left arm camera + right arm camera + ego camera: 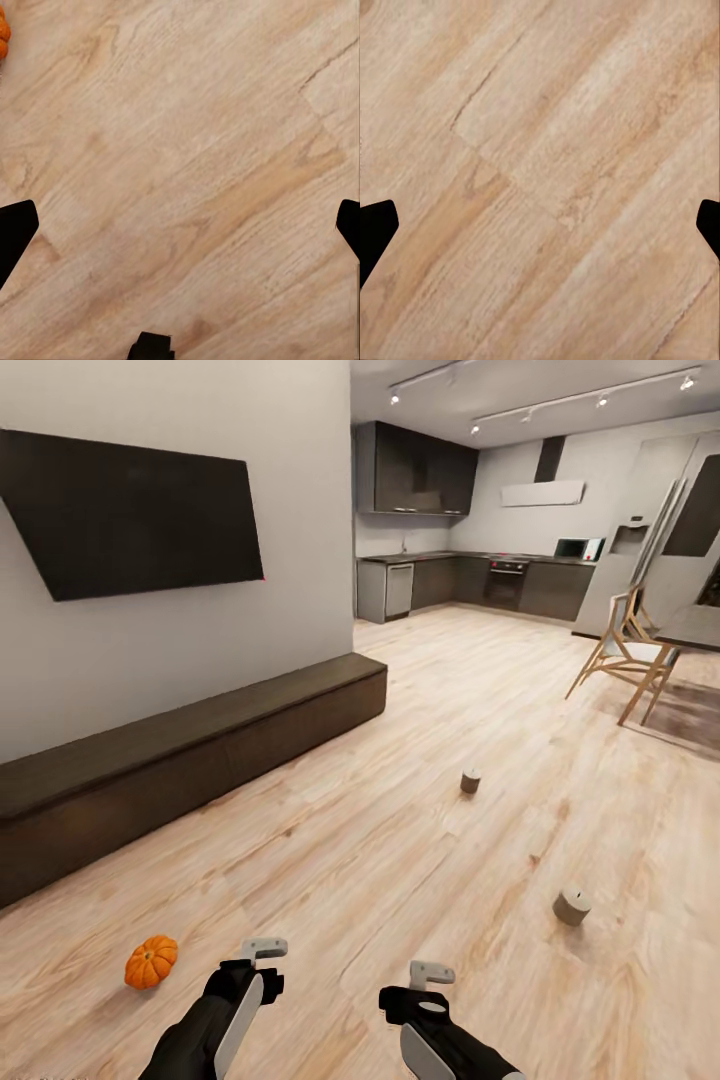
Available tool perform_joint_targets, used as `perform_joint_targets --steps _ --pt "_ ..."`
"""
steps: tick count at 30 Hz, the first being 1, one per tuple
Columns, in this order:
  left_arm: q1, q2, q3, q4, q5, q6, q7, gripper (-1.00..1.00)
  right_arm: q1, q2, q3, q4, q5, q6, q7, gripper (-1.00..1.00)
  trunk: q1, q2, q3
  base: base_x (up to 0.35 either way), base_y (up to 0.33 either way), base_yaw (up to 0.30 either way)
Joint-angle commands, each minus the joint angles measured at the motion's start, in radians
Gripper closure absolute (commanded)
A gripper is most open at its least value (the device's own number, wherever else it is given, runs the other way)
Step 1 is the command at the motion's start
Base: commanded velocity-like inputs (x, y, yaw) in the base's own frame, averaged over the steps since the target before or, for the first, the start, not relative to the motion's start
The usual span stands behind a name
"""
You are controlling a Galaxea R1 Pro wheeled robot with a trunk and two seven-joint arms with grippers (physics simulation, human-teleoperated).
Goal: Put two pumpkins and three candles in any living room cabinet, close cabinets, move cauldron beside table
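One pumpkin (151,961), two candles (572,906), cabinet (180,760)

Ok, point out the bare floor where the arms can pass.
Bare floor runs between the pumpkin and the near candle, and between the cabinet and the far candle. It is crowded at the chair by the table.

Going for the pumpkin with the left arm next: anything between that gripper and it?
Nothing visible: only bare wood floor lies between the left gripper and the pumpkin.
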Motion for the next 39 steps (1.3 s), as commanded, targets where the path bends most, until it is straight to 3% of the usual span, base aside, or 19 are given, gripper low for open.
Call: perform_joint_targets --steps 1,19,39 --pt "-0.001 0.000 -0.002 -0.001 0.010 0.003 0.009 -1.00 -0.001 -0.001 0.007 -0.002 -0.003 0.005 -0.008 -1.00 0.000 0.000 -0.001 0.257 -0.220 0.288" --pt "-0.001 0.000 -0.002 -0.001 0.010 0.003 0.009 -1.00 -0.001 -0.001 0.007 -0.003 -0.003 0.005 -0.008 -1.00 0.000 0.000 -0.001 0.260 -0.218 0.275" --pt "-0.001 0.000 -0.002 -0.001 0.010 0.003 0.009 -1.00 -0.001 -0.001 0.007 -0.003 -0.003 0.005 -0.008 -1.00 0.000 0.000 -0.001 0.258 -0.202 0.015"
